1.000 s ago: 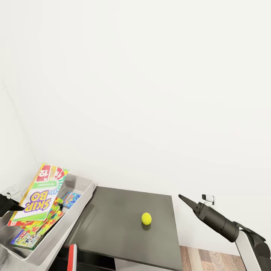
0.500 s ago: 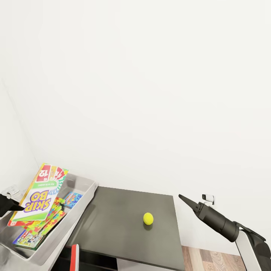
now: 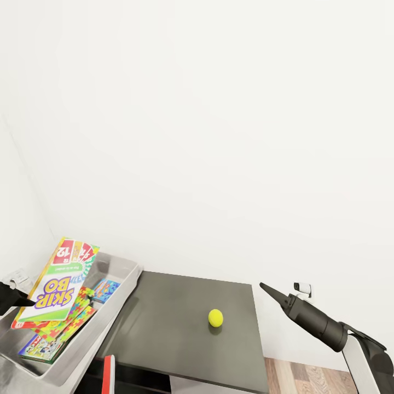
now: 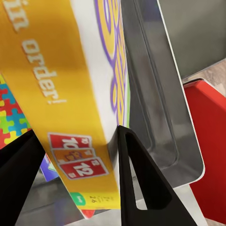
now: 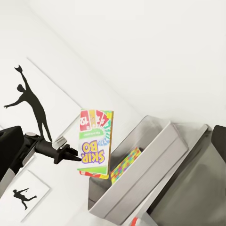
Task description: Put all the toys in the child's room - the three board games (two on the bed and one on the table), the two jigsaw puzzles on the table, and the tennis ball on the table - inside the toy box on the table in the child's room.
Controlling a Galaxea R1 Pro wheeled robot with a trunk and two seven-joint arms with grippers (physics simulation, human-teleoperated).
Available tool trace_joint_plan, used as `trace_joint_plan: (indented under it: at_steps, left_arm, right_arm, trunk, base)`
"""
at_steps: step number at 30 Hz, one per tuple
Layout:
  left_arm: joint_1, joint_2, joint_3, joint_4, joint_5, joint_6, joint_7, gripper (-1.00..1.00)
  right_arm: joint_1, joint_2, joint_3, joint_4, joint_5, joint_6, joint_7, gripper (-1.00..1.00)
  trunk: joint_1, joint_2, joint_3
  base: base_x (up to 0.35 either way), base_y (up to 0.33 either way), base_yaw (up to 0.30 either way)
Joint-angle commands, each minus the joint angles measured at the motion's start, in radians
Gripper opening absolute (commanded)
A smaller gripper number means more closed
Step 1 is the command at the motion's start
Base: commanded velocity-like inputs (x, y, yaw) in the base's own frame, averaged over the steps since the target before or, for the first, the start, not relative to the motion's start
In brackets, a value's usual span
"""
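Observation:
My left gripper (image 3: 19, 298) is shut on the Skip-Bo board game (image 3: 57, 279), held tilted over the left end of the grey toy box (image 3: 117, 298). In the left wrist view its black fingers (image 4: 141, 183) press both sides of the game's (image 4: 70, 94) yellow edge above the bin (image 4: 155, 94). Jigsaw puzzles (image 3: 68, 322) and other colourful game boxes (image 3: 104, 288) lie in the bin. The tennis ball (image 3: 215, 317) rests on the dark grey table section (image 3: 164, 328). My right gripper (image 3: 268, 290) hovers open, right of the ball and off the table's edge.
A white wall rises behind the table. A red object (image 3: 108, 372) stands below the table's front edge. Wood floor (image 3: 306, 377) shows at the lower right. The right wrist view looks at the held game (image 5: 95, 141), the bin (image 5: 136, 179) and black silhouette pictures (image 5: 33, 103).
The table, bin and ball slid slightly right in the picture a second ago, a small camera shift. The Skip-Bo box stays in my left gripper; both arms hold still.

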Motion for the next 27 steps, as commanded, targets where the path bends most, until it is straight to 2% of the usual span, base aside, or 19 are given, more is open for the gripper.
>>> trace_joint_plan:
  at_steps: [1,27]
  left_arm:
    - [-0.001,-0.001,0.002,-0.001,-0.009,0.011,-0.008,-1.00]
    - [-0.001,0.000,0.003,-0.001,-0.008,0.007,-0.010,-1.00]
  right_arm:
    - [-0.001,0.000,0.000,0.000,-0.004,0.006,0.001,1.00]
    - [0.000,0.000,0.000,-0.001,-0.004,0.008,-0.001,1.00]
  trunk:
    - [0.000,-0.001,-0.001]
    - [0.000,-0.001,-0.005]
  base:
    - [0.000,0.000,0.000]
    - [0.000,0.000,0.000]
